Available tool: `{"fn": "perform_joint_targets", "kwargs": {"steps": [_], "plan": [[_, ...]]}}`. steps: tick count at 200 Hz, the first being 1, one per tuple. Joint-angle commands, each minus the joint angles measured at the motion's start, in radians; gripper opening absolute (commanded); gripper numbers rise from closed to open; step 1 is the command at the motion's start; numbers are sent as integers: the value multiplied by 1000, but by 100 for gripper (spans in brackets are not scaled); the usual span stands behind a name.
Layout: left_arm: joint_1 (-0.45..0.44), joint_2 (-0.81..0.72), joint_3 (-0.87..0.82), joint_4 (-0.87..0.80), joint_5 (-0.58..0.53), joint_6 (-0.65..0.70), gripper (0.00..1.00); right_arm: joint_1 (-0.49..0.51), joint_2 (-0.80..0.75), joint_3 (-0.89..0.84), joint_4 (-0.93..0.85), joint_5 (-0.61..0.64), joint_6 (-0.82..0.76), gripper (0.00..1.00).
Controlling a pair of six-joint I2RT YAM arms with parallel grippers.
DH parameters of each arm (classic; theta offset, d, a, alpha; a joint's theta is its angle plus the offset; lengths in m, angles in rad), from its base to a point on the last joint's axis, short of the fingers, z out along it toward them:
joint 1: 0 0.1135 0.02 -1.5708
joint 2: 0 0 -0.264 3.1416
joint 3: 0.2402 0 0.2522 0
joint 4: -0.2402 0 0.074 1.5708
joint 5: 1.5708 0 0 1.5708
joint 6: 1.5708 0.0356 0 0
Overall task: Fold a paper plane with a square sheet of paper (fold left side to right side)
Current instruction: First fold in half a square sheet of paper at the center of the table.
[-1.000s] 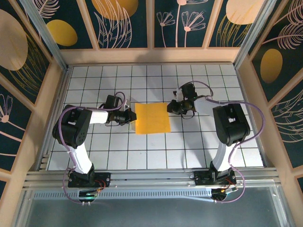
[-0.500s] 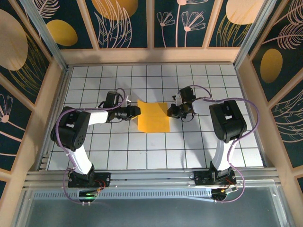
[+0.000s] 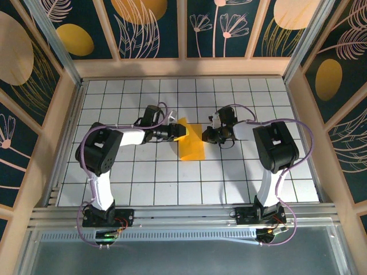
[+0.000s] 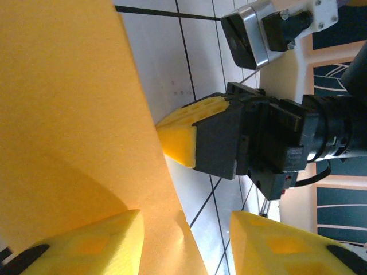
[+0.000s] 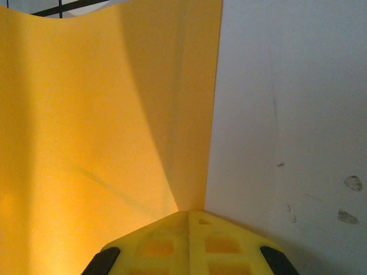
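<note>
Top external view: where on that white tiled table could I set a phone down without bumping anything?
Bare patches of the white tiled table: the back rows along the wooden wall, and the front middle rows by the metal rail. Crowded: the middle, where the left arm's fingers and the right arm's fingers flank the thin orange-yellow sheet of paper.

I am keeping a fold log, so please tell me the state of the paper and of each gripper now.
square sheet of paper: partly folded, left side lifted over toward the right, not creased flat.
left gripper: open, paper beside one finger.
right gripper: shut, tips at the paper's right edge.
</note>
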Motion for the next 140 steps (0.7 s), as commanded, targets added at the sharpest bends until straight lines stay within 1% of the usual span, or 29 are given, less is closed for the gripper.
{"fn": "perform_joint_targets", "kwargs": {"steps": [1, 27, 43, 66, 85, 98, 121, 140], "plan": [[-12, 29, 44, -7, -2, 3, 39, 8, -21, -41, 12, -23, 24, 0], [-18, 37, 50, -21, -12, 12, 30, -4, -60, -54, 56, -64, 48, 0], [-19, 38, 46, -34, -21, 20, 24, -19, -92, -62, 86, -86, 66, 8], [-20, 40, 40, -43, -31, 29, 16, -43, -143, -69, 110, -107, 78, 23], [-23, 39, 38, -42, -34, 32, 9, -57, -166, -72, 134, -166, 92, 37], [-26, 40, 39, -42, -36, 34, 5, -57, -163, -69, 148, -217, 107, 44], [-28, 41, 38, -41, -37, 36, 2, -48, -141, -67, 198, -282, 152, 50], [-29, 39, 35, -40, -39, 37, 1, -29, -113, -46, 205, -285, 157, 53]]}}
